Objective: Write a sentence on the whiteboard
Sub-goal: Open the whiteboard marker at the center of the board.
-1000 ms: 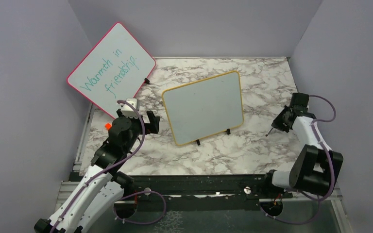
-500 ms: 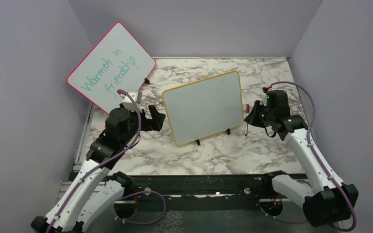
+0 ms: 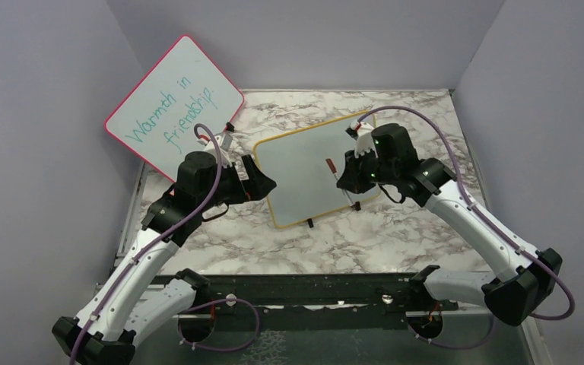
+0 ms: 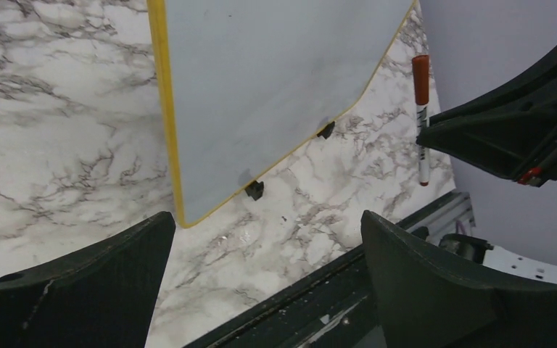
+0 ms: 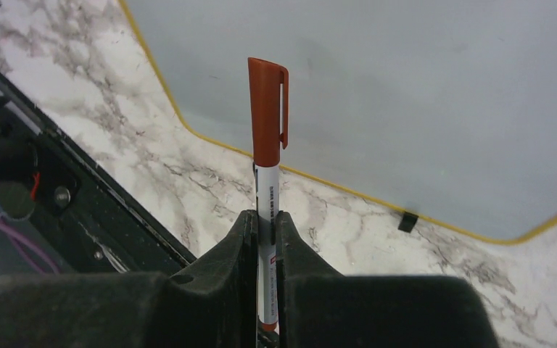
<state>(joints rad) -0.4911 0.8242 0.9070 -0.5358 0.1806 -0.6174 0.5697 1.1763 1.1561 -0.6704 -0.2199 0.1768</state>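
Standing just beyond right claw (image 5: pixel 265 219) — whiteboard (image 5: pixel 421 94)

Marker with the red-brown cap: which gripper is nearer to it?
Right. The right gripper is shut on the marker in front of the whiteboard; the left gripper stands open by the whiteboard's left edge.

whiteboard (image 3: pixel 304 163): yellow frame, pale face | marker (image 5: pixel 266 116): white barrel, red-brown cap | table (image 3: pixel 395 228): grey-veined white marble
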